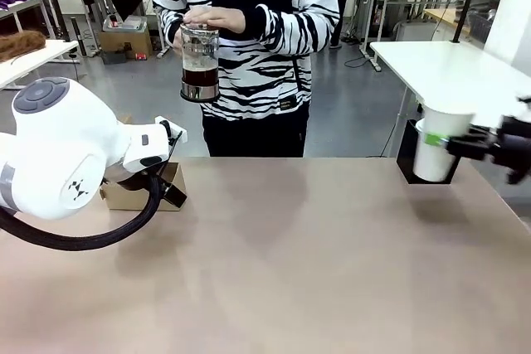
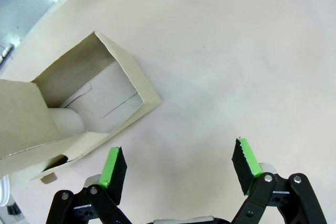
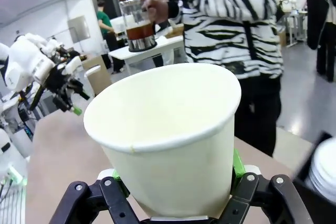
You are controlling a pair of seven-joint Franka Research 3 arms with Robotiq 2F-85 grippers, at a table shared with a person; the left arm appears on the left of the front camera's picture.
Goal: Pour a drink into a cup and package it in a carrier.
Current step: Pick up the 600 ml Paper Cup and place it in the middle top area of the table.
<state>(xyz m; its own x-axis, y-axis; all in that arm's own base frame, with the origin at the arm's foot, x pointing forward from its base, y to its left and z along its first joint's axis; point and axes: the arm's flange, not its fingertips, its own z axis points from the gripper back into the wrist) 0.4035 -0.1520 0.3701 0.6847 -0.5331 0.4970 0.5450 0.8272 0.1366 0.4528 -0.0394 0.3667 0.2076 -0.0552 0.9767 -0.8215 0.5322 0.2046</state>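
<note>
1. At the far right corner of the desk (image 1: 290,271), my right jaws are shut round the cup (image 1: 437,143), about halfway up its side. The cup is up in the air and stands straight, mouth up. From the right wrist view it looks empty and dry inside.
2. My left jaws are wide open with nothing in them, and they point down at the desk. The carrier (image 2: 79,108) lies just past them on the far left of the desk. It does not touch the green pads (image 2: 114,166).
3. Across the desk, a person holds the press jug (image 1: 200,64) in both hands, well away from the cup. The drink (image 1: 200,78) is dark brown and sits low in the jug.
4. I think my job now is to get the cup to where the jug can pour. I would move it slowly toward the middle, keep it straight and then hold it very still. I would squeeze softly, because a paper wall can bend. If I hold too loosely, it may slip when the drink makes it heavy.
5. The desk is smooth, flat and light brown. Its middle is bare, so that is a good spot for the cup.
6. Behind the desk I see a grey floor (image 1: 357,113) and more tables. One white table (image 1: 448,68) is near the cup, so I would swing away from it.
</note>
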